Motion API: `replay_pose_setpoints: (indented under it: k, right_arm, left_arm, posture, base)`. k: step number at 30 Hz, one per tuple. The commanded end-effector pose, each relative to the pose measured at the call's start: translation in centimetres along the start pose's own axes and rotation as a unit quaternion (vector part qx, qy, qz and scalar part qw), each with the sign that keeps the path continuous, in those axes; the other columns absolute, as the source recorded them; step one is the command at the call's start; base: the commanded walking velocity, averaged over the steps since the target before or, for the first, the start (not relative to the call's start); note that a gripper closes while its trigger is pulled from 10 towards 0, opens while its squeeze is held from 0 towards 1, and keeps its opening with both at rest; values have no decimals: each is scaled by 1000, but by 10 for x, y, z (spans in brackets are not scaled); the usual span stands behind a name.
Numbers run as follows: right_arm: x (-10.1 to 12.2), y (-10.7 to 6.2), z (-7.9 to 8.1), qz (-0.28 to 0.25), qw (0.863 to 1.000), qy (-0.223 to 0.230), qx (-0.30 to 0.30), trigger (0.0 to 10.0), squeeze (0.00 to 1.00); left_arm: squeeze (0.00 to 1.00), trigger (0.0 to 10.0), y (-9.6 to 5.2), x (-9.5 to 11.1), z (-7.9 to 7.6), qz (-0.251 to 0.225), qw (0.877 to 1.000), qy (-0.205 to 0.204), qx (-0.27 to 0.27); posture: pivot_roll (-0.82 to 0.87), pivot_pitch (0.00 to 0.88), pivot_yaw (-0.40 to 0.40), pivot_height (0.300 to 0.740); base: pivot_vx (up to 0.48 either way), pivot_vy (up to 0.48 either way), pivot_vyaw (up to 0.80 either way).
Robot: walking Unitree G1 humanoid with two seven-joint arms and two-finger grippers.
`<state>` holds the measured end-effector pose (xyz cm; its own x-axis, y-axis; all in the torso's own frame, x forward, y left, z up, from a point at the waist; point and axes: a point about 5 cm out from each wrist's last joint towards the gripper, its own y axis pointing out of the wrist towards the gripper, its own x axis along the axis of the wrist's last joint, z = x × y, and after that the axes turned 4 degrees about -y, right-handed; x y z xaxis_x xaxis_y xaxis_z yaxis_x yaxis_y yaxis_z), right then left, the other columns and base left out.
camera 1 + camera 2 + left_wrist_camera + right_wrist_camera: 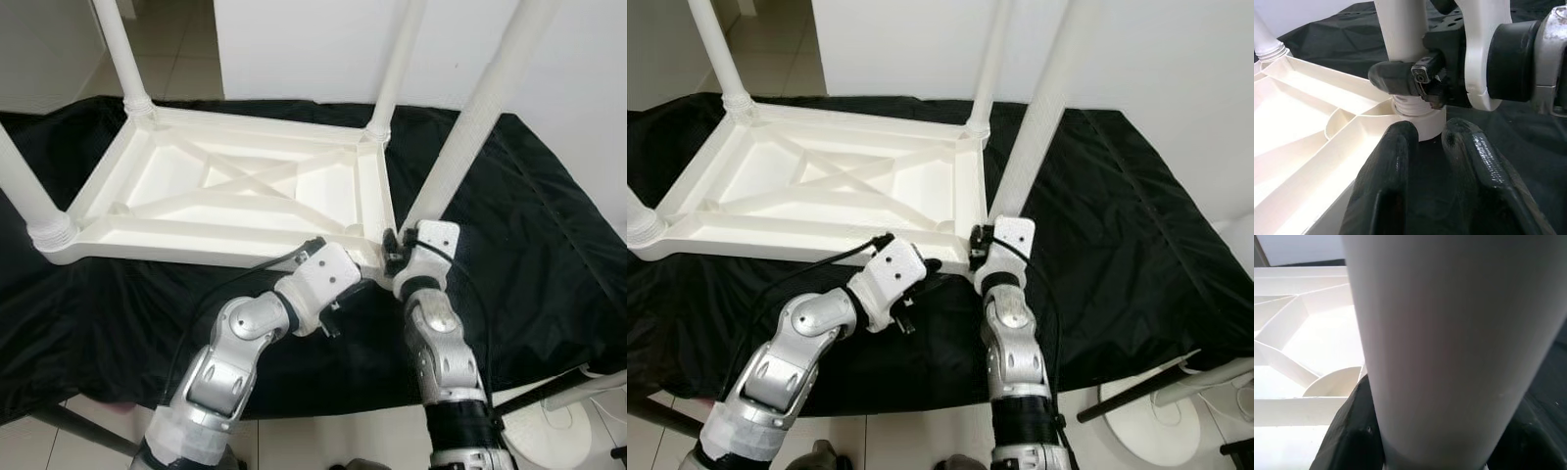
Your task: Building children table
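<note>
right claw (397, 251): gripping the white table leg (470, 127) low at center frame
left claw (362, 266): sitting just beside that corner socket, fingers slightly apart, empty
upside-down table top (235, 191): lying on the black cloth (529, 235)

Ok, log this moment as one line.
right gripper: shut on table leg at socket | left gripper: open beside socket | tabletop: upside down on black cloth

Bright, even daylight — soft shadows; head views sharp, the close right wrist view blurred.
</note>
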<state>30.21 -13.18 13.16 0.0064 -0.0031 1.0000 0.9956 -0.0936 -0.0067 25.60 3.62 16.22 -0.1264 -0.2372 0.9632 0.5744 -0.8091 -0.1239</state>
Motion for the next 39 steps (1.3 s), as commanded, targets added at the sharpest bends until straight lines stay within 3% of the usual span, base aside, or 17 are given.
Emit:
replay_pose_setpoints:
  k: [1, 6, 7, 16, 17, 18, 19, 25, 26, 27, 30, 31, 32, 39]
  right_arm:
    - [-13, -9, 1, 27, 1000, 3, -11, 10000, 0]
    - [-11, -12, 3, 31, 999, 7, -6, 10000, 47]
    - [-7, -14, 5, 24, 1000, 6, 3, 10000, 1000]
    - [2, -14, -15, -2, 999, 21, 49, 10000, 1000]
    - [2, -13, -17, 0, 998, 21, 59, 10000, 380]
    - [1, -13, -21, -2, 996, 13, 85, 10000, 380]
    - [0, -12, -26, -6, 994, -8, 113, 10000, 0]
    - [-2, -11, -32, -9, 988, -26, 154, 10000, 0]
    - [-7, -5, -42, -10, 972, -55, 228, 10000, 0]
    - [-7, -5, -42, -10, 972, -55, 228, 10000, 0]
    - [-9, 3, -46, -12, 953, -72, 295, 10000, 0]
    - [-9, 3, -46, -12, 953, -72, 295, 10000, 0]
    - [-7, 14, -43, -18, 946, -81, 314, 10000, 0]
    - [-5, 22, -40, -22, 941, -96, 325, 10000, 0]
  left_arm:
    - [0, 10000, 1, 2, 3, -5, 1000, -1, 24]
    - [0, 10000, 2, 3, 3, -5, 1000, -1, 23]
    - [0, 10000, 2, 3, 3, -5, 1000, -1, 22]
    - [0, 10000, 1, 3, 3, -6, 1000, -1, 24]
    - [0, 10000, 1, 3, 3, -6, 1000, -2, 24]
    - [0, 10000, 2, 3, 3, -7, 1000, -1, 24]
    - [0, 10000, 3, 4, 3, -8, 1000, 0, 23]
    - [0, 10000, 4, 5, 4, -10, 1000, 1, 23]
    - [0, 10000, 4, 5, 6, -12, 1000, 3, 23]
    - [0, 10000, 4, 5, 6, -12, 1000, 3, 23]
    - [0, 10000, 5, 6, 5, -13, 1000, 5, 21]
    - [0, 10000, 5, 6, 5, -13, 1000, 5, 21]
    - [0, 10000, 6, 6, 6, -14, 1000, 8, 19]
    - [0, 10000, 7, 7, 7, -15, 1000, 9, 19]
  posture:
    - [-33, 0, -44, 740]
    - [-34, 1, -43, 740]
    - [-35, 1, -40, 740]
    - [-33, 2, -43, 740]
    - [-34, 0, -41, 740]
    - [-36, 0, -40, 740]
    - [-36, 0, -37, 740]
    - [-36, 0, -37, 740]
    - [-37, 0, -26, 740]
    - [-37, 0, -26, 740]
    - [-36, 0, -19, 740]
    - [-36, 0, -19, 740]
    - [-29, 0, -10, 740]
    - [-24, 0, -8, 740]
  base:
    - [0, 0, 0]
    - [0, 0, 0]
    - [0, 0, 0]
    - [0, 0, 0]
    - [0, 0, 0]
    - [0, 0, 0]
    - [0, 0, 0]
    - [0, 0, 0]
    - [0, 0, 0]
    - [0, 0, 0]
    - [0, 0, 0]
    - [0, 0, 0]
    - [0, 0, 0]
    - [0, 0, 0]
